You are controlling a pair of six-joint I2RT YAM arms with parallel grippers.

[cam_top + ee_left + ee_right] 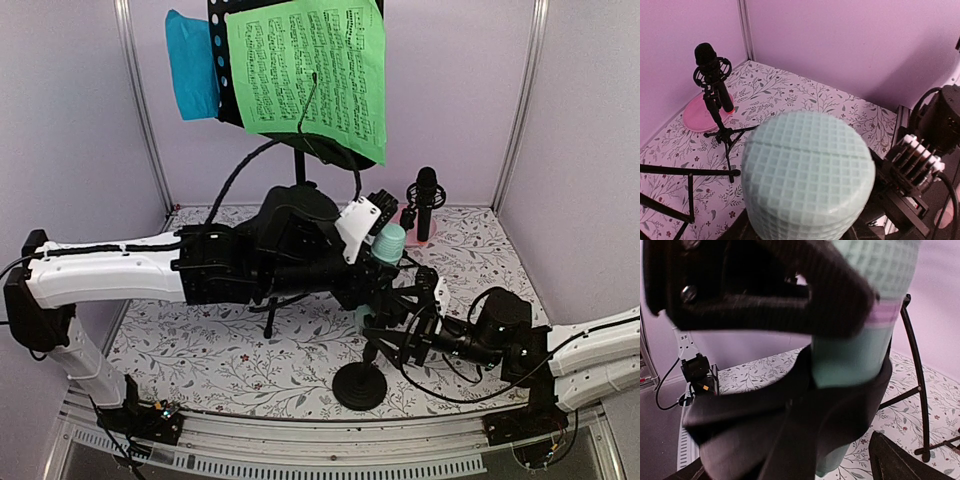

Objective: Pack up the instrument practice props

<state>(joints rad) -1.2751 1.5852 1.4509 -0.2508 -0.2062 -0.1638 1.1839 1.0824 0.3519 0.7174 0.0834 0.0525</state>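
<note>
Currently, the mint mic [390, 243] is held head-up above the table [200, 340]. Its waffle-gridded head shows in all three views, and the pink band beneath it only from the right wrist. The left gripper [374, 268] clamps its body. The right gripper [388, 325] stands spread wide around its lower end.

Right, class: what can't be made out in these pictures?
Top view: blue sheet partly behind the black rack; rack's top cut off by the frame.
Left wrist view: mint microphone fills the foreground, hiding what grips it.
Right wrist view: blurred black parts near the lens cover its lower body.
</note>
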